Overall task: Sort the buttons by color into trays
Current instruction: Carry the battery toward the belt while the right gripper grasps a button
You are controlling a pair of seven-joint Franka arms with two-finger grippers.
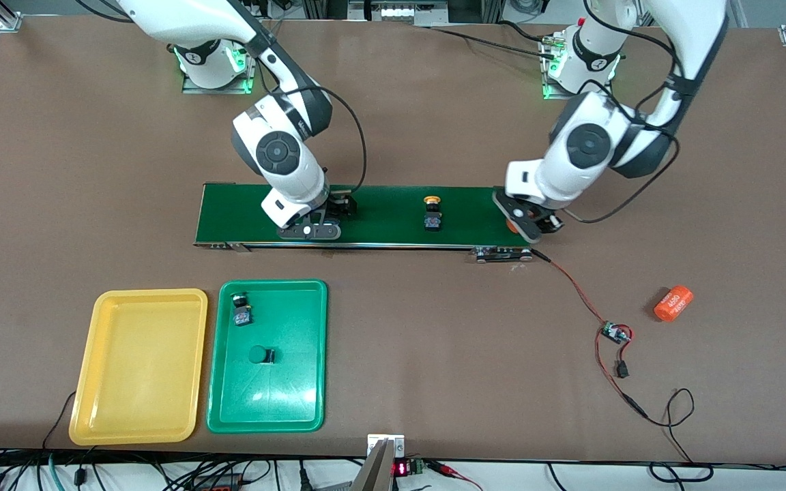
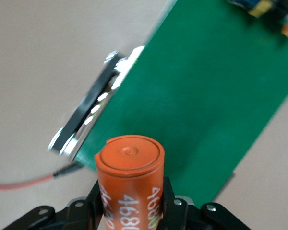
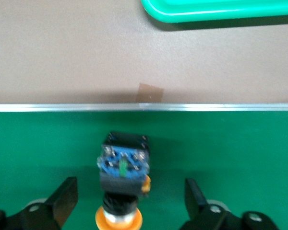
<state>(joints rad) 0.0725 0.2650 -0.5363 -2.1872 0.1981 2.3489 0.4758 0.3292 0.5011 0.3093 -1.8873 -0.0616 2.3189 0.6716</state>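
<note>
From the front, the long green conveyor belt (image 1: 366,215) lies across the brown surface (image 1: 434,341), and both arms reach down to it. One yellow button (image 1: 432,211) lies on the middle of the belt. The yellow tray (image 1: 93,382) and the green tray (image 1: 318,354) sit side by side nearer the camera, toward the right arm's end, so buttons can be dropped in by color. The green tray holds two buttons, one (image 1: 241,308) by its upper edge and one with a green cap (image 1: 261,355) in its middle; the yellow tray has none. An orange 4680 cylinder (image 1: 673,303) lies toward the left arm's end, near a little circuit board (image 1: 615,333) on red wires. In the left wrist view, the left end effector (image 2: 129,206) is closed around another orange 4680 cylinder (image 2: 130,182) over the end of the belt, maybe to set it down there. In the right wrist view, the right end effector (image 3: 129,201) is spread wide on both sides of a second yellow button (image 3: 122,184) lying on the belt, ready, I think, to pinch it for the yellow tray.
</note>
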